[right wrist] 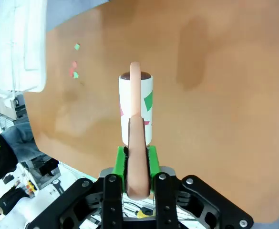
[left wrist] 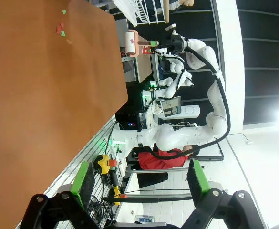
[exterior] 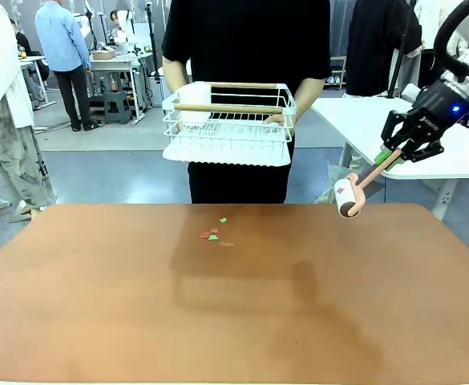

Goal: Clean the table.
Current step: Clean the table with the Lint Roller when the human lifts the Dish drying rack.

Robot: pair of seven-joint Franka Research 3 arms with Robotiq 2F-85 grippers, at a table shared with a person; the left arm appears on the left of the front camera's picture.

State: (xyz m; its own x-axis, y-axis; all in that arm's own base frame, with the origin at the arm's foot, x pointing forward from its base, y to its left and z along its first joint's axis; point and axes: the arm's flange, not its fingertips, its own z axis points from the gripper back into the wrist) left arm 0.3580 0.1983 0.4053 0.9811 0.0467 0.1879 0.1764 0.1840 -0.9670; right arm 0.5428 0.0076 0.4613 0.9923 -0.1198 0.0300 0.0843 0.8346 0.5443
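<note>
Over by the far right edge of the table, the right gripper pinches the peach handle of a lint roller between its green pads, the handle angled down so the sticky drum hangs lowest and can meet the surface first; the drum is off the top for now, and in the right wrist view green and pink bits cling to its white sheet. Near the far middle of the terracotta top lies a small cluster of paper scraps, red and green, well apart from the roller; these look like what is left to lift, so the next stroke probably calls for carrying the drum across toward them and pressing it flat. Beyond the far edge a person holds a white wire rack up against the body, likely to keep the surface free for rolling. Off the near side, the left gripper hangs with its fingers spread and nothing between them, out of the way.
</note>
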